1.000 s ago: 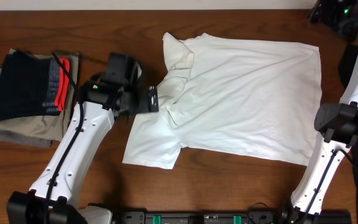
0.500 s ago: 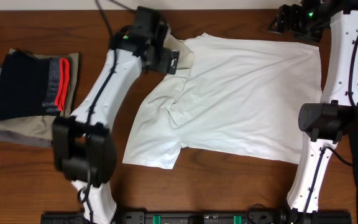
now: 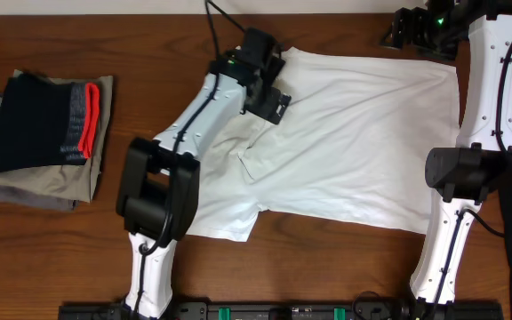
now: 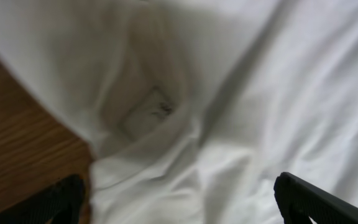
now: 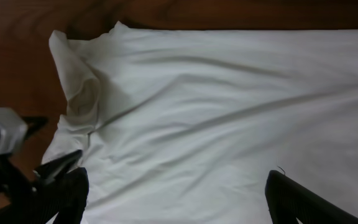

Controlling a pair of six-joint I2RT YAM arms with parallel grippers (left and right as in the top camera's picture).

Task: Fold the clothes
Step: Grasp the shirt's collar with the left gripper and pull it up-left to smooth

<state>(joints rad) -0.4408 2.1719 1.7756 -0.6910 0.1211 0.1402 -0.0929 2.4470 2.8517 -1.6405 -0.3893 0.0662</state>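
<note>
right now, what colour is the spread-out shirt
Plain white T-shirt; the overhead view shows it best.

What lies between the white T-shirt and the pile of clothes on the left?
In the overhead view, only bare table lies between the T-shirt and the pile; the left arm crosses above part of it.

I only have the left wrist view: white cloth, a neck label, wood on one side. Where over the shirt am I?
Observer: The left gripper hangs over the collar end of the T-shirt, toward the far edge of the table.
Operator: And the other arm?
Observer: The right gripper is near the shirt's far right corner, by the hem, jaws wide, holding nothing.
Operator: Anything else on the table?
Observer: A stack of folded garments lies to the left, clear of the shirt.
</note>
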